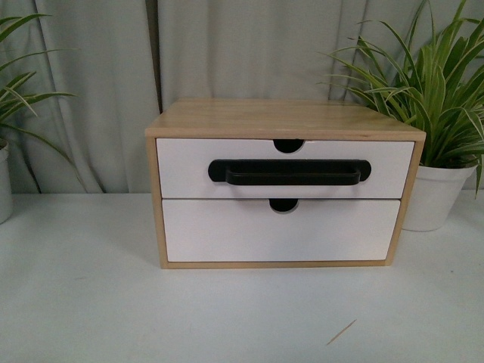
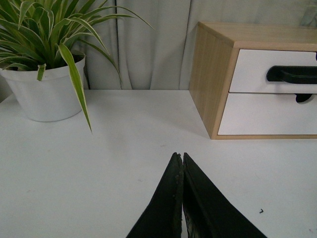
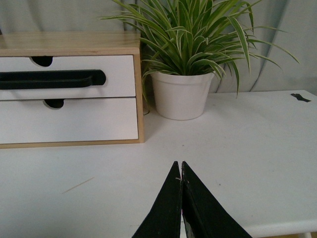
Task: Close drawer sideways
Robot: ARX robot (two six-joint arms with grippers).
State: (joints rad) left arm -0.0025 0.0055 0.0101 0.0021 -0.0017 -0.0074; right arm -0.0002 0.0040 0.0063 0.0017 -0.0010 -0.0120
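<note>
The drawer [image 1: 189, 168] is the upper one in a small wooden cabinet [image 1: 280, 119]. It has a white front, a long black bar handle [image 1: 290, 172] and a half-round notch [image 1: 288, 144] in its rim. Its front looks wider than the one below and sits flush with the cabinet. It also shows in the left wrist view [image 2: 252, 69] and the right wrist view [image 3: 116, 67]. My left gripper [image 2: 178, 154] is shut and empty over the table, short of the cabinet's left side. My right gripper [image 3: 179, 163] is shut and empty, short of its right side. Neither arm shows in the front view.
The plain lower drawer front [image 1: 280, 234] has no handle. A potted plant [image 1: 435, 193] stands beside the cabinet's right side, another [image 2: 42, 94] further off to its left. A thin stick [image 1: 341, 332] lies on the white table [image 1: 83, 302]. Curtains hang behind.
</note>
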